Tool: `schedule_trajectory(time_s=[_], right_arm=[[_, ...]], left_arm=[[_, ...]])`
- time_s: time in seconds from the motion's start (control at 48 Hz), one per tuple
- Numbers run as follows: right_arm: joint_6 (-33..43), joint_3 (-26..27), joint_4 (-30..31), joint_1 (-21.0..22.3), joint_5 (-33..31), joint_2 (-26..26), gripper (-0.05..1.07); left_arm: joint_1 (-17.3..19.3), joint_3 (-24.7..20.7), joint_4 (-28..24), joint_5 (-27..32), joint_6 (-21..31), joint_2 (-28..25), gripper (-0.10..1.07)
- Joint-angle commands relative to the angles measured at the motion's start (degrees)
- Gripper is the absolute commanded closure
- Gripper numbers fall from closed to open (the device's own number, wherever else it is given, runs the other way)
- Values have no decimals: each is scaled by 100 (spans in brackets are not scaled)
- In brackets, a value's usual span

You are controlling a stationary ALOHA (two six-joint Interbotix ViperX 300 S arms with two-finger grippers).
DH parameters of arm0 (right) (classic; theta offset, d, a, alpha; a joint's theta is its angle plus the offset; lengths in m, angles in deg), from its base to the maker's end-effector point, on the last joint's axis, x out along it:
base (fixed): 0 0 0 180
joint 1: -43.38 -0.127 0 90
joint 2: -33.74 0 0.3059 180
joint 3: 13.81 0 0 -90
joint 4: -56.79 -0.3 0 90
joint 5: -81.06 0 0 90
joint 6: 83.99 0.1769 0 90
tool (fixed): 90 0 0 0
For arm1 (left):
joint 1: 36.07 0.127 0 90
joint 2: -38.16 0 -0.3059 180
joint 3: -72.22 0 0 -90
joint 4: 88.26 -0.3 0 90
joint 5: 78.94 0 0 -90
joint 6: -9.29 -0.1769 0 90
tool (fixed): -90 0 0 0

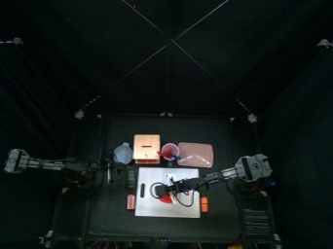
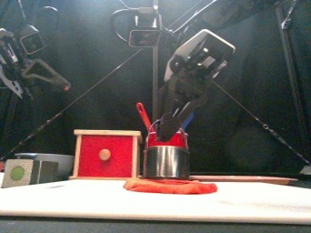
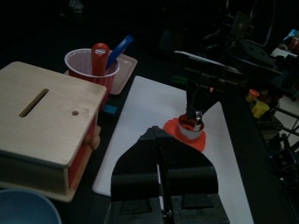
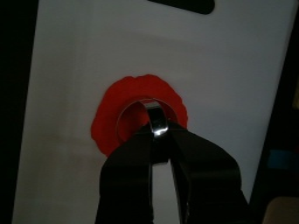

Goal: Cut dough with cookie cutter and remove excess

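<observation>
Pressing down over the dough (image 4: 135,118), the right gripper (image 4: 156,125) has its jaws drawn nearly together around a small shiny ring, which I take to be the cookie cutter (image 4: 155,117); the ring sits on the red disc, slightly off its middle. Holding it upright and straight down makes sense for a clean cut, leaving a rim of red all round as the excess.

The dough lies flat on the white board (image 1: 186,204), toward the board's middle, with bare board on every side, so there is room to peel the rim away without running off an edge. Beyond the board's far edge stand a wooden box (image 2: 105,154) on the left and a cup (image 2: 166,159) holding tools, close enough to mind when lifting. The left gripper (image 3: 162,140) hangs back at the left with jaws closed and empty, well apart from the dough.
</observation>
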Motion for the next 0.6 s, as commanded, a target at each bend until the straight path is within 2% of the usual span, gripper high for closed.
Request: schedule_trajectory(time_s=[0.0,0.104,0.354,0.458,0.583], right_arm=[[9,70,-9,18,-9,-70,57],[9,70,-9,9,-9,-53,50],[18,132,-158,-18,97,-149,24],[18,97,-167,-35,176,-290,19],[18,-79,-132,-44,369,-580,18]], left_arm=[[-18,-62,9,-18,9,-18,97],[-26,-62,9,-18,9,-26,97],[-79,-132,-202,-62,-35,-18,95],[-176,-202,-466,-123,-26,-35,87],[-290,-299,-580,-308,-26,-141,73]])
